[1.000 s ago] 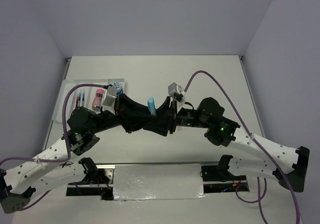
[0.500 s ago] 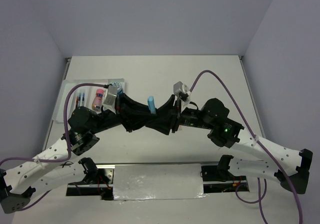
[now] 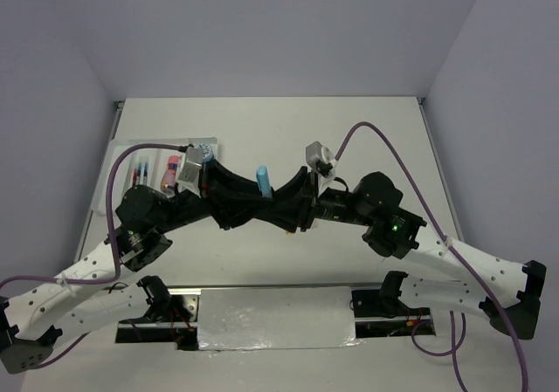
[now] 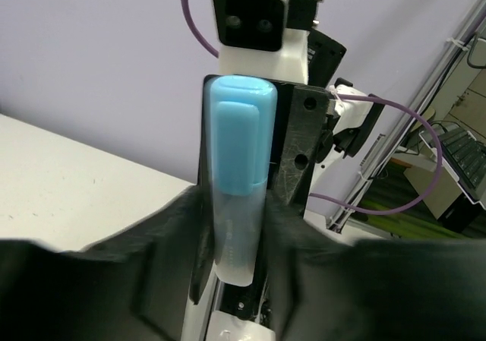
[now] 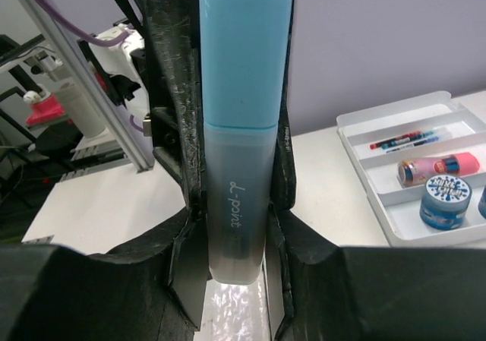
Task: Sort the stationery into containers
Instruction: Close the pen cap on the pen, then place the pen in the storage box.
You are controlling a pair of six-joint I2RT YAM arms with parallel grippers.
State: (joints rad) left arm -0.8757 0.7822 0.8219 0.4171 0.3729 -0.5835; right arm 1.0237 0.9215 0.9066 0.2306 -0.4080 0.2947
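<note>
One light-blue highlighter [image 5: 243,128] is the piece being dealt with, and it stands upright in mid-air above the middle of the tabletop [image 3: 367,139], cap up, clear barrel down. The left hand [image 4: 231,242] is opening around the lower barrel, a finger to each side. The right hand [image 5: 239,238] meets it from the opposite side. Its fingers flank the same stretch of barrel very closely, but I cannot tell whether they are actually clamped on it or only set alongside.

This reads as a hand-to-hand transfer, with the pen caught between both arms at once. The white tray [image 5: 370,193] lies well apart, over on the left arm's side. It already holds thin pens [image 5: 406,138] in one compartment, a pink-orange cylinder [image 5: 439,166] in the next, and a blue-white roll [image 5: 446,200] beyond that.

Next, exactly one hand should have a firm hold before the other moves away, or the pen will drop. Since the left hand is opening, the right arm looks the likelier carrier. The left fingers would then need to spread and back straight away without nudging the barrel.
</note>
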